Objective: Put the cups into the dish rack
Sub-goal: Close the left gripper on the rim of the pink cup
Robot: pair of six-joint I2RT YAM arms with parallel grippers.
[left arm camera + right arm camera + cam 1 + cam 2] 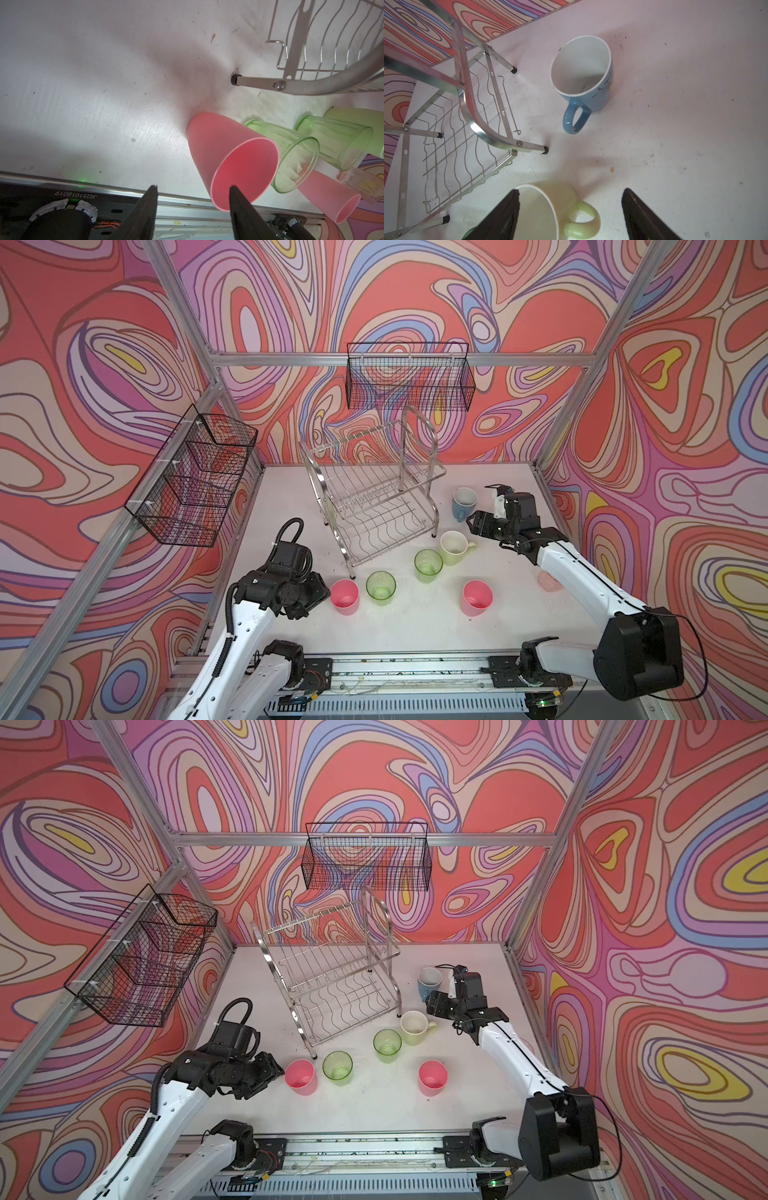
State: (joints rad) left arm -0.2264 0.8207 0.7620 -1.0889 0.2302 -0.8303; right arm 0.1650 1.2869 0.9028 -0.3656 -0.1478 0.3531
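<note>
— Where does the load stand?

— Nothing is in yet. On the tabletop (395,639) the dish rack (374,497) stands at twelve o'clock with both tiers bare. The cups (428,565) sit upright in front of it, strung from eight o'clock round to two.

— And the pincers?

— My left pincer (192,187) is half-spread at eight o'clock. It hangs just off the near wall of a pink tumbler (224,141), not pinching. My right pincer (571,191) gapes wide just beside the blue mug (542,212) at two o'clock, gripping nothing.

— Next?

— I judge this the first pick. I'd close left on that wall and lift straight, clear of the green cup (297,158) just beside it. Then I'd carry it to the rack.
</note>
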